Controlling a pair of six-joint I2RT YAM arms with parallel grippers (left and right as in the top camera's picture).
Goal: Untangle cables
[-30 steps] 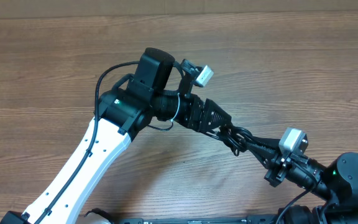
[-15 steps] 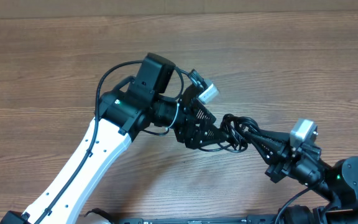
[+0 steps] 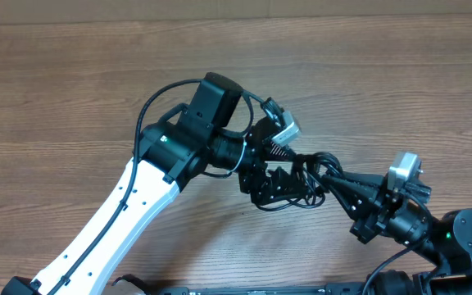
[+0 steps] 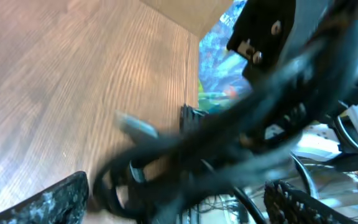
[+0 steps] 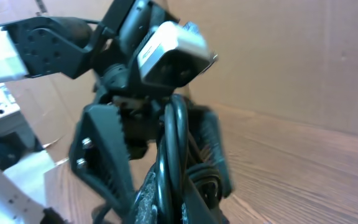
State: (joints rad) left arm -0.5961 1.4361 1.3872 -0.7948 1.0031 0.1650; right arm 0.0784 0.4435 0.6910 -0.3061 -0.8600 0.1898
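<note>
Bridging both arms over the counter (image 3: 72,82), the cables (image 3: 316,164) lie bunched along the line between them, long axis left-right; right fingers (image 3: 347,190) clamped shut on one end, left fingers (image 4: 42,205) spread wide astride the other, apparently not gripping (blurred wrist view)

Cables (image 3: 318,160) blocked the gap between the left tool (image 3: 292,174) and the right tool (image 3: 336,182); the bench (image 3: 383,82) beyond both lay open.
</note>
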